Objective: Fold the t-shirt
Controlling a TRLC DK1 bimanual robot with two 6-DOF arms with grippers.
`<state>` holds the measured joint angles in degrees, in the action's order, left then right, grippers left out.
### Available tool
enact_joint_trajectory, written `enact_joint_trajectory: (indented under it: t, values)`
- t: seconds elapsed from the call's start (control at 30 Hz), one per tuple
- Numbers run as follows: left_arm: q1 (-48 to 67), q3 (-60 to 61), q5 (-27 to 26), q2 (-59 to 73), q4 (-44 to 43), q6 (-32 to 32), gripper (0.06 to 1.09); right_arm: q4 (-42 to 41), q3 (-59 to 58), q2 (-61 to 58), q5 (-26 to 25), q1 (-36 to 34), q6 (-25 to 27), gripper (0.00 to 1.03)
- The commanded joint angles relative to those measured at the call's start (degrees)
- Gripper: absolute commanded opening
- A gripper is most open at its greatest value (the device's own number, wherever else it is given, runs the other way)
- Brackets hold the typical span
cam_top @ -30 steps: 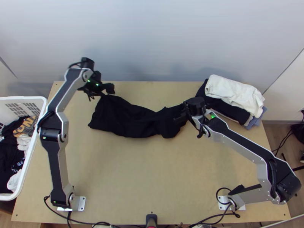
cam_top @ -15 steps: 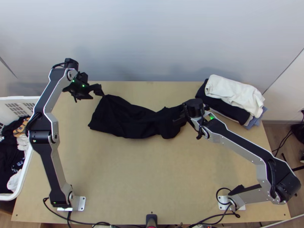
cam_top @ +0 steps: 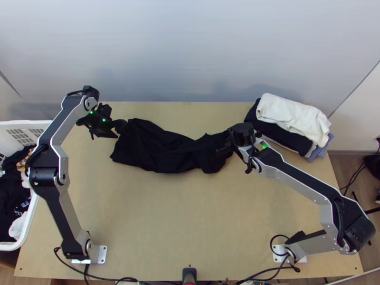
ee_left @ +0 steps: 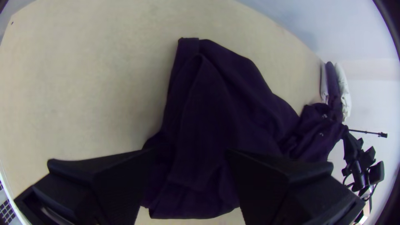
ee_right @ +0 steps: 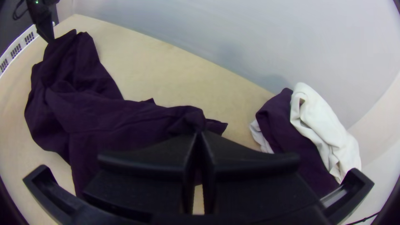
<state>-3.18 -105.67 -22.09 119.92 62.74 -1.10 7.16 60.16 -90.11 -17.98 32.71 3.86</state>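
Behind the far edge of the light wooden tabletop [cam_top: 190, 213], a plain pale wall [cam_top: 190, 52]; by the far-right corner, a stack of folded clothes [cam_top: 292, 116]; beyond the left edge, a white basket [cam_top: 19, 123] of loose laundry.

Across the far half of the tabletop, the black t-shirt [cam_top: 156, 147], gathered into a long, uneven strip, broader toward the left edge, narrower and more bunched toward the right. Probably early in the work: drawn out lengthwise, perhaps doubled over in places, but too rumpled for any sure count of folds. Left to do, by the look of it: smoothing flat, squaring the edges, folding into a compact shape, then perhaps adding to the stack.

At the bunched right-hand end, the right gripper [ee_right: 200, 134], fingers together, clamped on a small pinch of cloth. At the opposite end, by the corner nearest the far edge, the left gripper [ee_left: 192, 153], fingers well apart, with dark cloth visible in the gap; cannot tell whether touching or just above. Called for next, most likely: a grip on that free corner, then a pull between both ends to take out the creases.
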Motion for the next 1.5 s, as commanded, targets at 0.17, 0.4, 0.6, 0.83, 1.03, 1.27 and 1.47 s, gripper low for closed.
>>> enact_joint_trajectory:
  t: [0.17, 0.4, 0.6, 0.83, 1.03, 1.27, 1.47]
  values:
    - [-0.25, 3.89, -0.41, -1.35, -2.54, -0.57, 0.77, 0.05, 0.66, -0.33, -0.04, -0.01, 0.01, 0.03]
    - [-0.25, 3.63, -0.77, -0.39, -4.21, 0.05, 0.77, 0.05, -0.04, 0.19, -0.13, -0.28, 0.01, 0.03]
    - [-0.25, 3.45, -0.85, -0.12, -5.08, 0.22, 0.71, 0.05, -0.04, 0.19, -0.13, -0.45, 0.1, 0.03]
    - [-0.95, 3.98, -4.98, -0.04, -6.4, 0.22, 0.1, 0.05, 0.04, 0.19, -0.22, -0.72, 0.27, 0.03]
    - [-2.36, 3.98, -5.07, -0.74, -6.75, 1.72, 0.1, 0.49, 2.07, 1.16, -0.22, -4.58, 0.36, 0.03]
    - [-7.1, 0.9, -4.98, -8.03, -6.05, 6.99, 0.1, 19.91, 14.02, 0.02, -0.74, -12.41, -4.39, 0.03]
    - [-8.6, -2.0, -4.54, -15.94, -4.29, 9.54, 0.1, 30.28, 16.83, 3.53, -1.09, -15.04, -7.02, 0.03]
